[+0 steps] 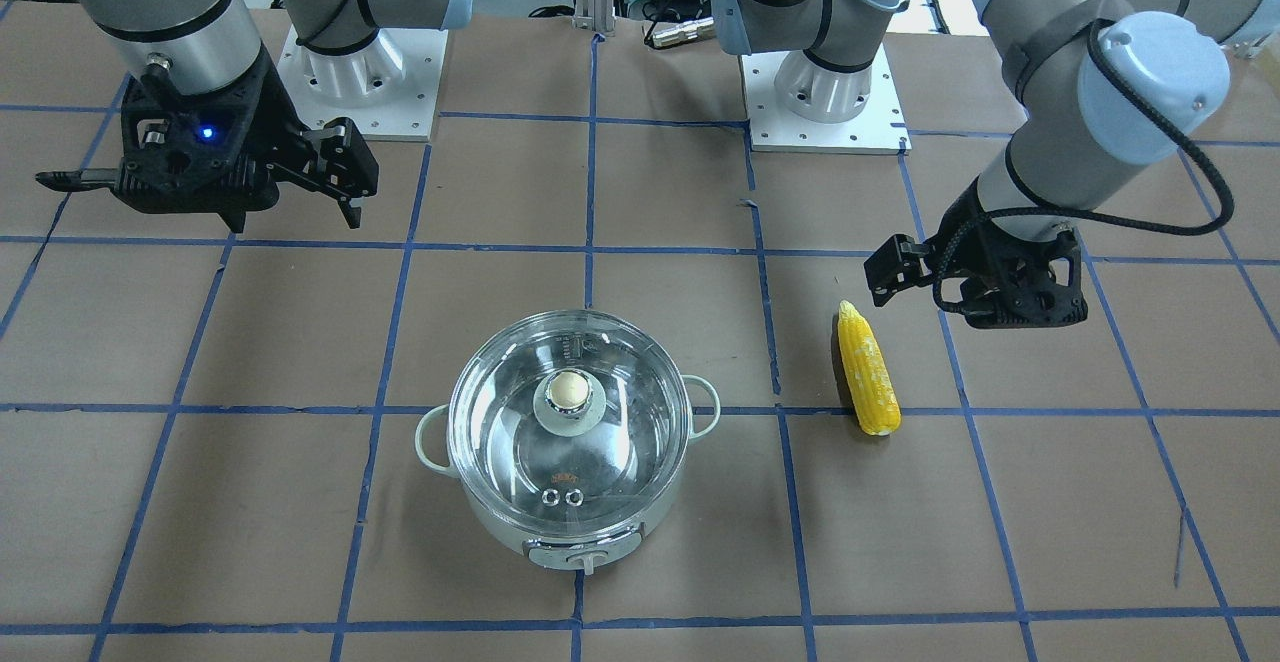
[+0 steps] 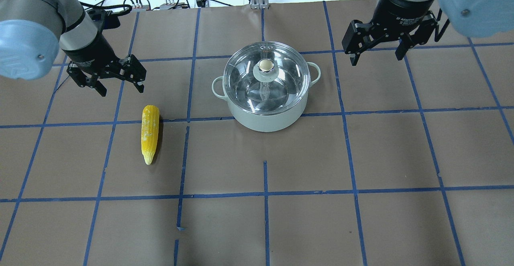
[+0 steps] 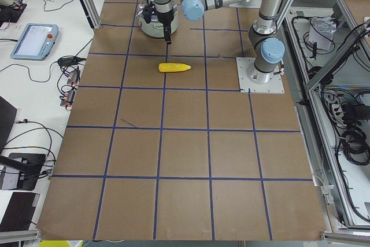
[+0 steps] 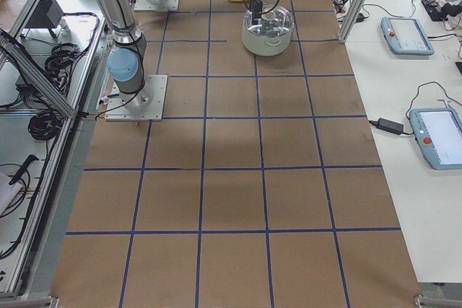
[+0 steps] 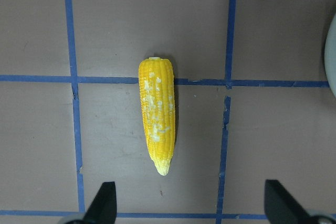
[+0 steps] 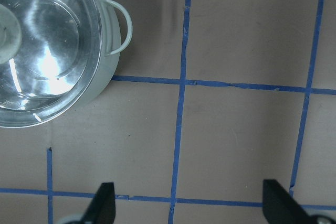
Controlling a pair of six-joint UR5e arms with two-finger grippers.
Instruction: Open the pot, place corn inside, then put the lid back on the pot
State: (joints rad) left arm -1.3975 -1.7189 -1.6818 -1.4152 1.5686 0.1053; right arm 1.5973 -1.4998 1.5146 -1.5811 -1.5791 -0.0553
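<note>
The lid (image 2: 266, 82) sits on the pot (image 2: 265, 122), the corn (image 2: 149, 133) lies well apart to its left.

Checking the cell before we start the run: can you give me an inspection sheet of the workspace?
Surface: table covered in brown paper with a blue tape grid.
Job's things: pot upright, lid seated on it; corn lying flat, apart from the pot, on the left arm's side.
Clutter: nothing seen.
Grippers: left gripper open, empty, near the corn; right gripper open, empty, off to the pot's side.
Cables: cable looped along the left arm; wires beyond the table's far edge.
Surroundings: control tablet on a side bench.
</note>
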